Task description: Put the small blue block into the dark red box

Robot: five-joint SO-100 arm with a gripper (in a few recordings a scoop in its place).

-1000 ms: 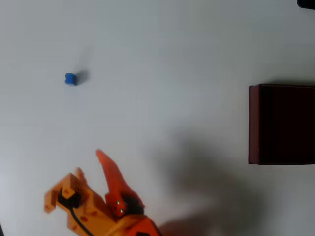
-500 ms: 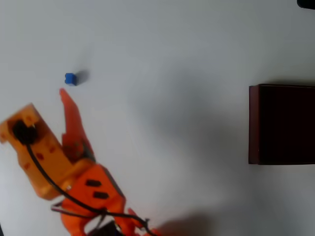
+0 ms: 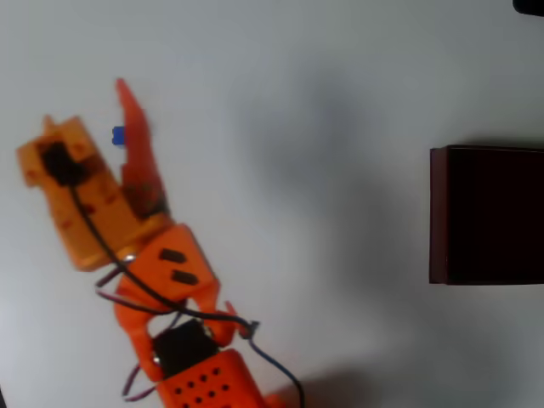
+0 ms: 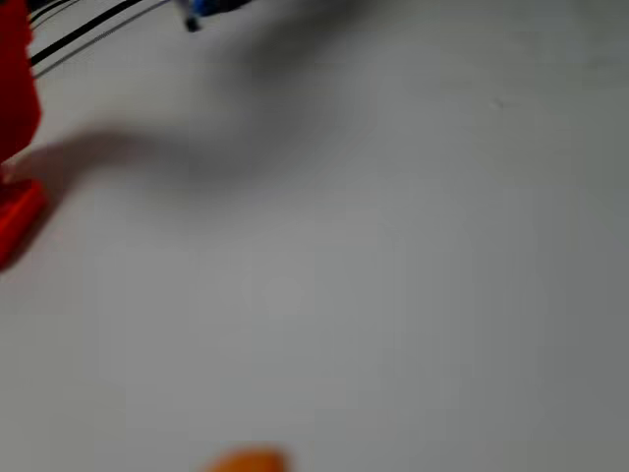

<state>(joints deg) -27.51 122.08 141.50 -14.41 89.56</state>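
Overhead view: an orange robot arm reaches from the bottom edge, around 7 o'clock, up toward 10 o'clock across a plain white table point(image 3: 306, 68). Its gripper point(image 3: 89, 115) sits in the upper left of the picture. One long pointed finger point(image 3: 136, 127) rises toward 12 o'clock; the blocky orange part with the motor lies to its left, at 9 o'clock from it. The jaws stand apart — open, with a gap between them.

The small blue block point(image 3: 118, 134) lies on the table well below the gripper, seen from above at the left edge of the pointed finger, which hides part of it. The two do not touch. Nothing is gripped.

The dark red box point(image 3: 438, 212) rests at the right edge, at 3 o'clock, well apart from the gripper and the block. Its inside is near black.

Wrist view: blurred white table, with an orange fingertip point(image 4: 246, 460) at 6 o'clock and a blue smear point(image 4: 211, 8), not the block, at 11 o'clock — far from the tip.
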